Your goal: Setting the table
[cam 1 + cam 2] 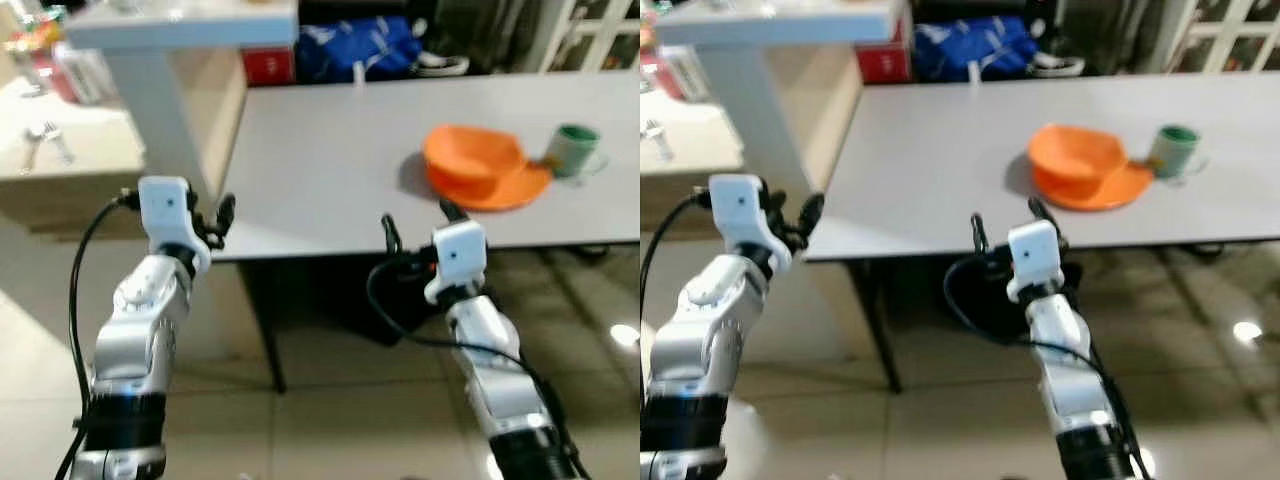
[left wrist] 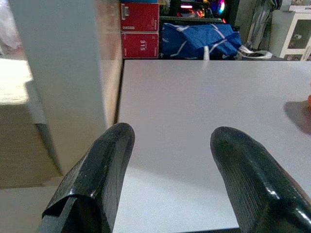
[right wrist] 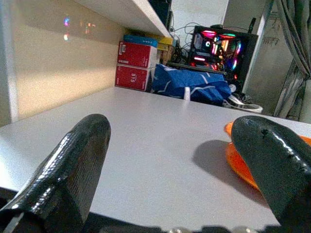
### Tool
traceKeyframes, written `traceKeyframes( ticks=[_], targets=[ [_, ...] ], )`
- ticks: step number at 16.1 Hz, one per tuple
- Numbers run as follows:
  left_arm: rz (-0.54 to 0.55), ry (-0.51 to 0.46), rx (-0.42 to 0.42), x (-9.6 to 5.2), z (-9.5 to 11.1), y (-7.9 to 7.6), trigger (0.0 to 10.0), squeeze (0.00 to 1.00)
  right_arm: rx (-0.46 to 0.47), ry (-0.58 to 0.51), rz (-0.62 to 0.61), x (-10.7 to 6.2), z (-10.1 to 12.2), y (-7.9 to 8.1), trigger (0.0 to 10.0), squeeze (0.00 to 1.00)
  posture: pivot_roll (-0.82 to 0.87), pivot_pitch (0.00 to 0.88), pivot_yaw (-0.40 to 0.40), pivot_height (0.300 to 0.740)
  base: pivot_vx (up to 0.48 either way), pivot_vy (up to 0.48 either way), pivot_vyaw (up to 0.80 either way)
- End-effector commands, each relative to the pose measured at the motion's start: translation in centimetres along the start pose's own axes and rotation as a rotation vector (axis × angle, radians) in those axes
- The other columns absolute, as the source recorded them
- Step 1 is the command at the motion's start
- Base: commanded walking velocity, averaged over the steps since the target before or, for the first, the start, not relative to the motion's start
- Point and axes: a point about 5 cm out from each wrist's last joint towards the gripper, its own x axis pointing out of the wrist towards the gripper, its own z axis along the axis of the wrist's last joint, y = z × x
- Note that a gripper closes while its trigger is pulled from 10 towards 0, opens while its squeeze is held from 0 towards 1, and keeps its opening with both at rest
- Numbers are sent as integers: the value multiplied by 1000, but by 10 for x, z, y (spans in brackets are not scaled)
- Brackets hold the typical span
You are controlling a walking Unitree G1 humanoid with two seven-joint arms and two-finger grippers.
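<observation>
**Left eye view: both grippers raised at the table's near edge, nothing held**

We see a grey table [image 1: 330, 160] ahead. On its right part lies an orange plate [image 1: 500, 185] with an orange bowl [image 1: 470, 155] on it, and a green mug [image 1: 575, 150] stands just beside the plate's far right rim.

Our right gripper [image 1: 418, 228] hovers at the near edge, short of the plate, fingers spread apart and empty. In the right wrist view one finger [image 3: 73, 165] frames bare tabletop, the other overlaps the orange rim.

Our left gripper [image 1: 222, 215] sits at the table's near left corner, beside a white post [image 1: 155, 110], fingers likewise parted with nothing between them.

Beyond the table: a blue bag [image 1: 355, 45] and red boxes [image 2: 140, 30].
</observation>
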Motion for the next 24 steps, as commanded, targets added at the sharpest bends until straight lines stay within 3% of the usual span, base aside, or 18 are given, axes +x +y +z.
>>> traceKeyframes(
  ticks=[1, 12, 16, 17, 22, 24],
  targets=[
    [4, -1, -9, 3, 2, 0, 10000, 1000, -2, 4, -8, 0, -1, -3, 10000, 0, -122, 0, 69, 740, 0, 480, 0],
    [15, -6, 3, 6, 2, 3, 10000, 1000, 16, -1, 12, 0, 0, 3, 10000, 0, -110, 0, 63, 740, 0, 480, 0],
    [0, -28, 75, 8, 6, -1, 10000, 1000, 19, 0, 13, 0, 0, 4, 10000, 0, -111, 0, 65, 740, 0, 445, 0],
    [-7, -36, 79, 7, 7, -4, 10000, 0, 20, 1, 13, 0, 0, 5, 10000, 0, -110, 0, 67, 740, 0, 0, 0],
    [-41, -87, 175, 8, 17, -16, 10000, 0, 16, -16, 20, 1, 3, 8, 10000, 0, -108, 0, 69, 740, 291, 247, 0],
    [-34, -94, 151, 9, 17, -16, 10000, 0, 18, -15, 22, 2, 2, 9, 10000, 0, -105, 0, 72, 740, 429, 0, 0]
  ],
)
